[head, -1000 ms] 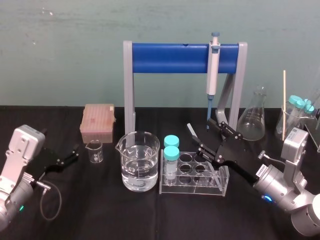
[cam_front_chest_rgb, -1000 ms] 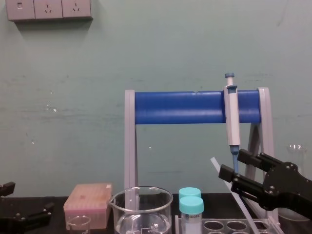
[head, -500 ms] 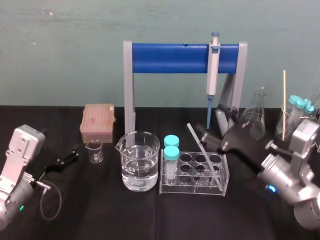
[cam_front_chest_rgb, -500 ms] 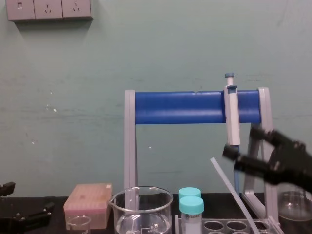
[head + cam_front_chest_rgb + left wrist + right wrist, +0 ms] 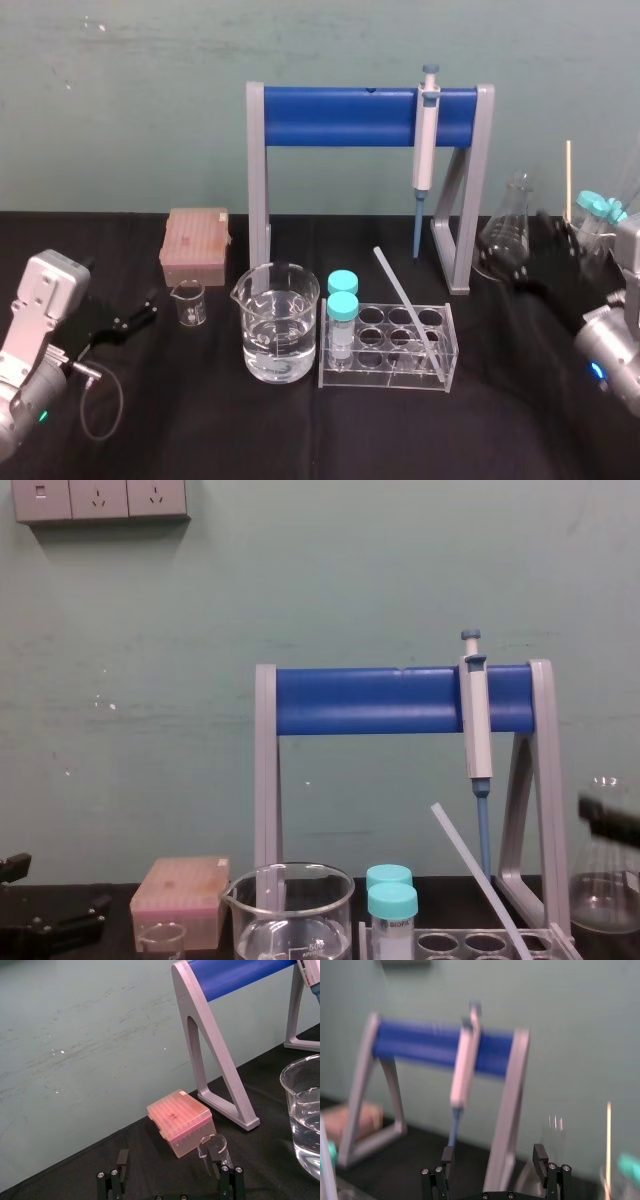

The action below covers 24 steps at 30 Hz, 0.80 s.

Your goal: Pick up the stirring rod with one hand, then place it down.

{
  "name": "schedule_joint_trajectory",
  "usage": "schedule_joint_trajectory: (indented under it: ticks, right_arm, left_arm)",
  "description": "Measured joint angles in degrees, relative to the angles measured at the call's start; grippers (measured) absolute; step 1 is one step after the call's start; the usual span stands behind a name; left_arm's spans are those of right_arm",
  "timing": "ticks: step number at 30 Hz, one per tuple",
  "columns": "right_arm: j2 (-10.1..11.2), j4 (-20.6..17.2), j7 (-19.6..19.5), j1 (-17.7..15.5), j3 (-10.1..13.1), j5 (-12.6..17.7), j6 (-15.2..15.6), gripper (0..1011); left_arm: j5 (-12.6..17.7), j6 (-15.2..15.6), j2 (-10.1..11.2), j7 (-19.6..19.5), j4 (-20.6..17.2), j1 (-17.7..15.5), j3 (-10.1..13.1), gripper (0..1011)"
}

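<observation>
stirring rod [image 5: 403,295] leaned in the clear tube rack [image 5: 390,376] in the middle of the black table [image 5: 200,420]. its low end sat in a hole near the rack's right end and its top tipped to the left. nothing held it. the right gripper [image 5: 493,1151] was off to the right by the glass flask [image 5: 508,235], well apart from the rod, with its fingers spread wide around nothing. the left gripper [image 5: 171,1157] lay on the left near a small beaker [image 5: 212,1147], also spread and holding nothing.
</observation>
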Motion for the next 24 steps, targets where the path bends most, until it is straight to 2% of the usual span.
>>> schedule_joint_trajectory:
  ticks: [2, 3, 6, 11, 24]
  right_arm:
    - [0.6, -0.7, -0.2, -0.7, 0.0, -0.5, 3.7, 1002]
    - [1.2, -1.2, -0.1, -1.4, -0.1, -0.8, 6.4, 1002]
    - [1.6, -1.5, 1.0, -1.7, -0.5, -1.1, 9.9, 1002]
    - [1.2, -1.2, 2.3, -1.4, -0.8, -1.1, 10.0, 1002]
    - [1.3, -1.3, 2.0, -1.5, -0.7, -1.2, 10.3, 1002]
  left_arm:
    - [0.0, 0.0, 0.0, 0.0, 0.0, 0.0, 0.0, 1000]
    - [0.0, 0.0, 0.0, 0.0, 0.0, 0.0, 0.0, 1000]
    - [0.0, 0.0, 0.0, 0.0, 0.0, 0.0, 0.0, 1000]
    - [0.0, 0.0, 0.0, 0.0, 0.0, 0.0, 0.0, 1000]
    - [0.0, 0.0, 0.0, 0.0, 0.0, 0.0, 0.0, 1000]
